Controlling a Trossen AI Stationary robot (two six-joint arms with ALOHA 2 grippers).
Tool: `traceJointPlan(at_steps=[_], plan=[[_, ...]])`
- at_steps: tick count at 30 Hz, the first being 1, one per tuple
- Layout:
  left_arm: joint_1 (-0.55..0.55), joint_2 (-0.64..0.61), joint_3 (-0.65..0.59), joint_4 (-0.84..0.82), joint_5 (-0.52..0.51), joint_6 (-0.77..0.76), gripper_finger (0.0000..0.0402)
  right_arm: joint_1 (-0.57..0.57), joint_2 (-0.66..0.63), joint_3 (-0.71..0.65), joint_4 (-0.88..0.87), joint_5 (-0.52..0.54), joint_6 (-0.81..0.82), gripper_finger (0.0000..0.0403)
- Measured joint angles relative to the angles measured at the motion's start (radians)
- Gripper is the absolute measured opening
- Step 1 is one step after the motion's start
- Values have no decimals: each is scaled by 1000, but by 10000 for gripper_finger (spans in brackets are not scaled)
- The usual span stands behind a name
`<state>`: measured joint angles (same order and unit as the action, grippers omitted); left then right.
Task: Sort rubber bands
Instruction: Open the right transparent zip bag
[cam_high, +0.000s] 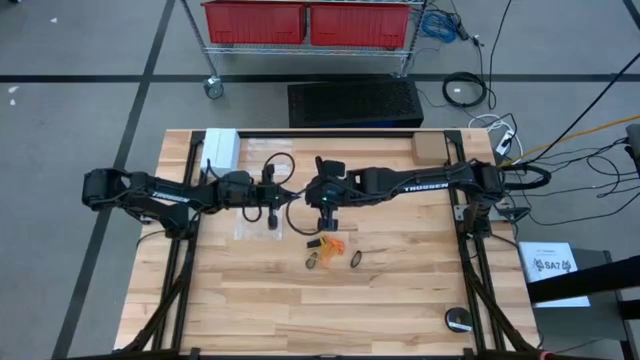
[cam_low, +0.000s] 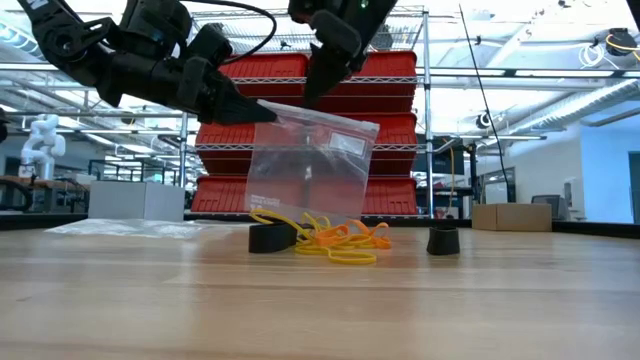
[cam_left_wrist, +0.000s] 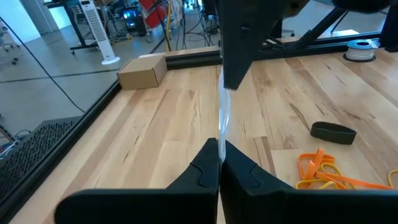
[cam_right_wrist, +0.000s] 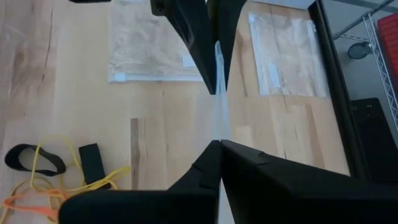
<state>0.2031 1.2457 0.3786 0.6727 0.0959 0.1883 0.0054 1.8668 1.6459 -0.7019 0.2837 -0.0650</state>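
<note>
Above the table's middle, the left gripper (cam_low: 262, 112) and the right gripper (cam_low: 312, 95) each pinch the top edge of one clear plastic bag (cam_low: 305, 165), holding it upright off the wooden table (cam_low: 480, 300). Below it, the rubber bands (cam_low: 335, 240), orange, yellow and black, lie heaped on the boards.

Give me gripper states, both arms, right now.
Left gripper: closed on the clear plastic bag, held above the table.
Right gripper: closed on the same bag's top edge.
</note>
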Motion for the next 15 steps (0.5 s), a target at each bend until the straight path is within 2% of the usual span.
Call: traceJointPlan(at_steps=[15], plan=[[0,0,0,-1,0,0,2,-13,10,0,22,27,-32,0]])
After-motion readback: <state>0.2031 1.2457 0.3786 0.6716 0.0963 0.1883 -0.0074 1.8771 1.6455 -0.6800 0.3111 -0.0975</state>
